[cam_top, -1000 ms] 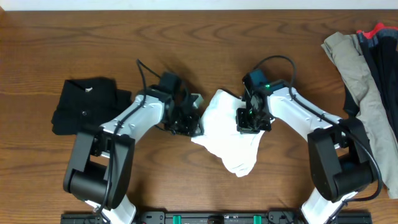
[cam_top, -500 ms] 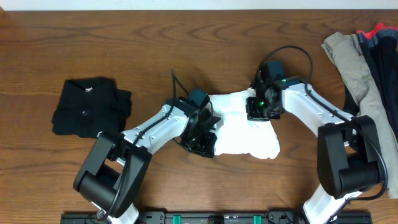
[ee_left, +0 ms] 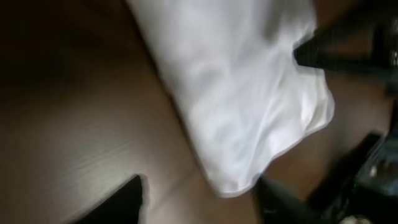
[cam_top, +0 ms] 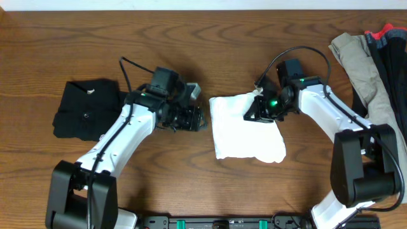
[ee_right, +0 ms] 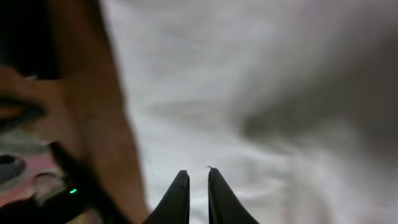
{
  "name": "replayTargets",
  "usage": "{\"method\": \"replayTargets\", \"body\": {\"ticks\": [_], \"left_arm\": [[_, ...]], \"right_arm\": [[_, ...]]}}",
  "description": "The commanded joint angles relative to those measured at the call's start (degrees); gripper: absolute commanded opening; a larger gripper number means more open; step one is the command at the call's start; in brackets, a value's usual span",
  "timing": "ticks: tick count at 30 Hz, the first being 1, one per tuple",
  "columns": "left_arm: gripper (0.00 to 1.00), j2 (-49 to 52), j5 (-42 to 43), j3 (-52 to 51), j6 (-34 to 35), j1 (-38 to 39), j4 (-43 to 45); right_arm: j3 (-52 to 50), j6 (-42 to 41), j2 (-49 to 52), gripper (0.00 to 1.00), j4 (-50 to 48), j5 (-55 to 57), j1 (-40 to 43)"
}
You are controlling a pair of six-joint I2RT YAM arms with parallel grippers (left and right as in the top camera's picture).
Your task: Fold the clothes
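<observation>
The white T-shirt (cam_top: 245,130) lies folded into a rough square at the table's centre; its print is hidden. My left gripper (cam_top: 198,118) is open and empty just left of the shirt's left edge. In the left wrist view the shirt (ee_left: 249,93) fills the top and one corner lies beyond my spread fingers (ee_left: 202,199). My right gripper (cam_top: 257,112) sits over the shirt's top right corner. In the right wrist view its fingers (ee_right: 198,177) are almost closed, just above the white cloth (ee_right: 280,93), with nothing clearly between them.
A folded black garment (cam_top: 89,108) lies at the left. A pile of khaki (cam_top: 372,76), black and red garments (cam_top: 388,35) lies at the far right edge. Brown wooden table (cam_top: 191,38) surrounds everything.
My left gripper let go of the shirt and drew back up and to the left. The shirt went from a bunched heap to a flatter folded square. My right gripper rose slightly.
</observation>
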State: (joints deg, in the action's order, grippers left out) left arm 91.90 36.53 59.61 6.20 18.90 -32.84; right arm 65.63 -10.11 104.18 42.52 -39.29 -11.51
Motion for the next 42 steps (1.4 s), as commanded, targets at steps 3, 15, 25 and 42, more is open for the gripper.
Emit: {"method": "replayTargets", "body": {"ticks": [3, 15, 25, 42], "left_arm": [[0.76, 5.2, 1.7, -0.3, 5.7, 0.7, 2.4], [0.79, 18.0, 5.5, -0.3, 9.0, 0.9, 6.3], [0.83, 20.2, 8.0, -0.3, 11.3, 2.1, 11.6], [0.54, 20.2, 4.3, -0.3, 18.1, 8.1, 20.3]], "right_arm": [[0.3, -6.9, -1.1, 0.16, 0.8, 4.9, -2.9], [0.2, -17.3, 4.4, 0.01, 1.2, 29.4, -6.2], [0.2, -17.3, 15.4, 0.01, -0.7, 21.2, -7.2], [0.2, -17.0, 16.5, 0.01, 0.0, 20.8, -7.3]]}}
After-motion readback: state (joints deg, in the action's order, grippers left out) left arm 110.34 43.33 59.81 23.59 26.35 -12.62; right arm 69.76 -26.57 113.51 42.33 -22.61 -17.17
